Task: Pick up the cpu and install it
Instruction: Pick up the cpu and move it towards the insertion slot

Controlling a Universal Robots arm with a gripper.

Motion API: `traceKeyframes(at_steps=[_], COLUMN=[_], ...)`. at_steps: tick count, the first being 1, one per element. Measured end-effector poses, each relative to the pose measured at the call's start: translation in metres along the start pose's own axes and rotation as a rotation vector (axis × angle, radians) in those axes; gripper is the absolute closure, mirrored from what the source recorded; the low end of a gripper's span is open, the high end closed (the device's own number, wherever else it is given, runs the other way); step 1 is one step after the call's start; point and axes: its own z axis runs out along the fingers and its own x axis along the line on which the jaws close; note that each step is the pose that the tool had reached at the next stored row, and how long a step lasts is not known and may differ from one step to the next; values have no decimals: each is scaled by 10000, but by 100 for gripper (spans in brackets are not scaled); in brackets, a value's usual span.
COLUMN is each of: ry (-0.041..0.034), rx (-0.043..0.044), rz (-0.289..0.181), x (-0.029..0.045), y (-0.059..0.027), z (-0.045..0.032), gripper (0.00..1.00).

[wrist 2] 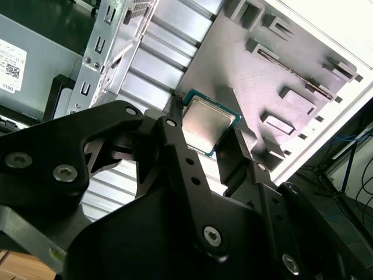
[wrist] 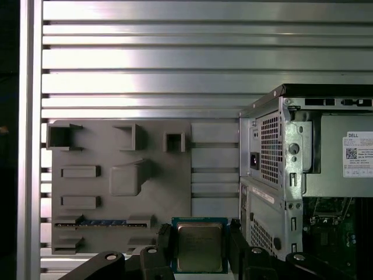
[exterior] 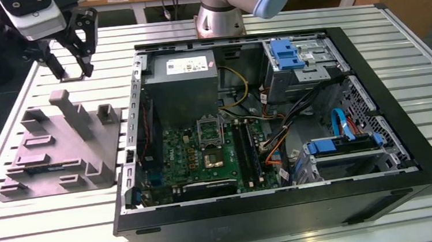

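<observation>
Dull silvery metal cpu [wrist: 199, 246], matt grey plastic tray [wrist: 87, 154], shiny ribbed metal table [wrist: 145, 58].

Slatted table [exterior: 55, 226]: grey tray [exterior: 52, 154], computer case [exterior: 285, 215]

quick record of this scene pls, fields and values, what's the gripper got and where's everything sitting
gripper: shut on the cpu, in the air near the tray
cpu: gripped by two opposite edges, metal top towards both wrist cameras
tray: grey, on the table, at the exterior view's left of the computer case
computer case: on its side, open, green board exposed
table: slatted metal
</observation>
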Motion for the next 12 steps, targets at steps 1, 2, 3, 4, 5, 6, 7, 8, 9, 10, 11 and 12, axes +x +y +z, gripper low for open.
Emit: traceKeyframes(at_steps=[1,2,3,4,5,6,7,8,9,10,11,12], ry=[0,0,-1,-1,0,-1,-1,0,0,0,-1,-1], rx=[0,0,0,-1,0,0,0,0,0,0,0,0], rz=[0,0,0,0,0,0,-1,0,0,0,-1,0], x=[-8,-16,-25,-34,-44,-55,-67,-78,-89,-100,-111,-122], y=[0,0,0,1,1,1,1,1,1,2,2,2], z=[0,0,1,1,1,1,1,1,1,2,2,3], gripper=[53,53,53,53,53,53,53,53,53,53,53,53])
